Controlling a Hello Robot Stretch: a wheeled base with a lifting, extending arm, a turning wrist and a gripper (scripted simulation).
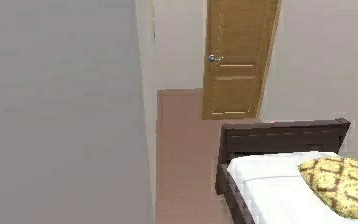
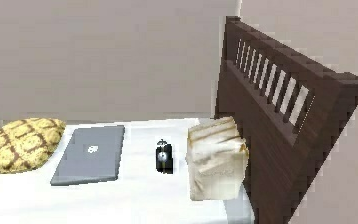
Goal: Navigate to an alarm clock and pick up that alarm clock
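Bed [image 2: 127,205] carried the alarm clock [image 2: 164,155] between laptop [image 2: 91,155] and folded cloth, out on my arm side; tool state I couldn't tell.

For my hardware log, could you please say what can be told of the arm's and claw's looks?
Their colours, shapes and markings cannot be told from these pictures. The arm side view takes in a bed with a grey laptop, a black alarm clock and a patterned pillow.
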